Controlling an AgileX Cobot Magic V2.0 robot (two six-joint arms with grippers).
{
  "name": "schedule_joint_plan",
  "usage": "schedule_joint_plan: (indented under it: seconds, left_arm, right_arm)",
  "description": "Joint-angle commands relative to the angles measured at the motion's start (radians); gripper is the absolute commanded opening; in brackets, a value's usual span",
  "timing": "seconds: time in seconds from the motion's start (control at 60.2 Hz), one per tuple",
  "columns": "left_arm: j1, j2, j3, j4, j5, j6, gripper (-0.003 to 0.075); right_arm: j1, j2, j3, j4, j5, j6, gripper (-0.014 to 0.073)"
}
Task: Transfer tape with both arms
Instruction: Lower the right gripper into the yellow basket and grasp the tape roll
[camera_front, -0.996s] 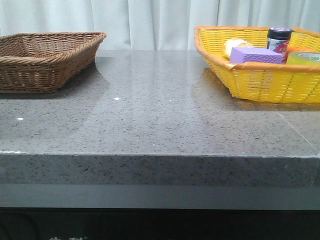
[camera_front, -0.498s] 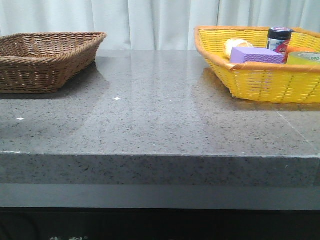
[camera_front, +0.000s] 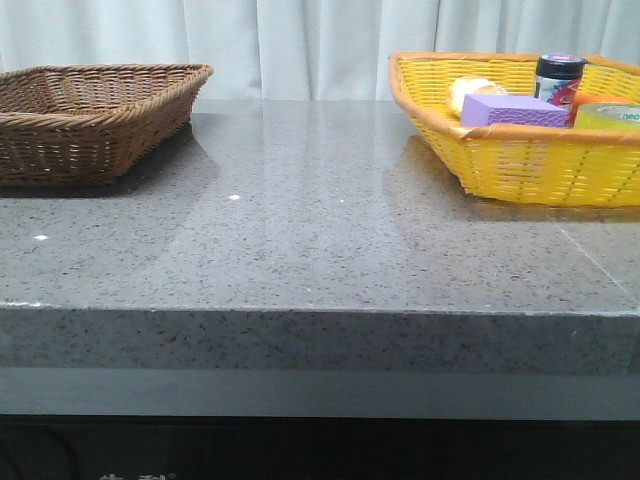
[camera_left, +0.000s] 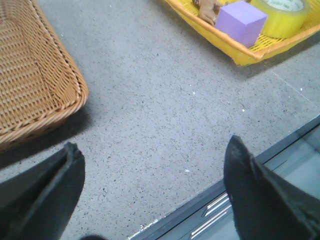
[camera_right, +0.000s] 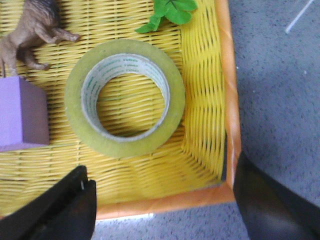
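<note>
Grey speckled stone table before pale curtains, a basket at each side.

The brown wicker basket sits left; the yellow basket right holds the tape, lying flat with its core opening facing up, beside a purple block, a toy animal and a dark-lidded jar. The left gripper and right gripper are both spread wide, holding nothing.

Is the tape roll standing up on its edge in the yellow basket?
No, the tape lies flat on the woven floor of the yellow basket, its open core facing up at the right wrist camera.
</note>
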Motion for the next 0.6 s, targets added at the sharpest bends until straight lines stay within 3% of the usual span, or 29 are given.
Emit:
schedule_joint_plan:
  seconds: [0.0, 0.299, 0.581]
  left_arm:
    - [-0.009, -0.005, -0.025, -0.005, -0.074, -0.01, 0.0566]
    - [-0.009, -0.005, -0.025, -0.005, -0.076, -0.01, 0.0566]
    - [-0.009, -0.005, -0.025, -0.005, -0.076, -0.01, 0.0566]
  right_arm:
    - [-0.007, 0.061, -0.111, -0.002, 0.017, -0.056, 0.0582]
    - [-0.007, 0.308, -0.335, 0.016, 0.158, -0.278, 0.0582]
    - [-0.007, 0.457, -0.459, 0.061, 0.178, -0.323, 0.0582]
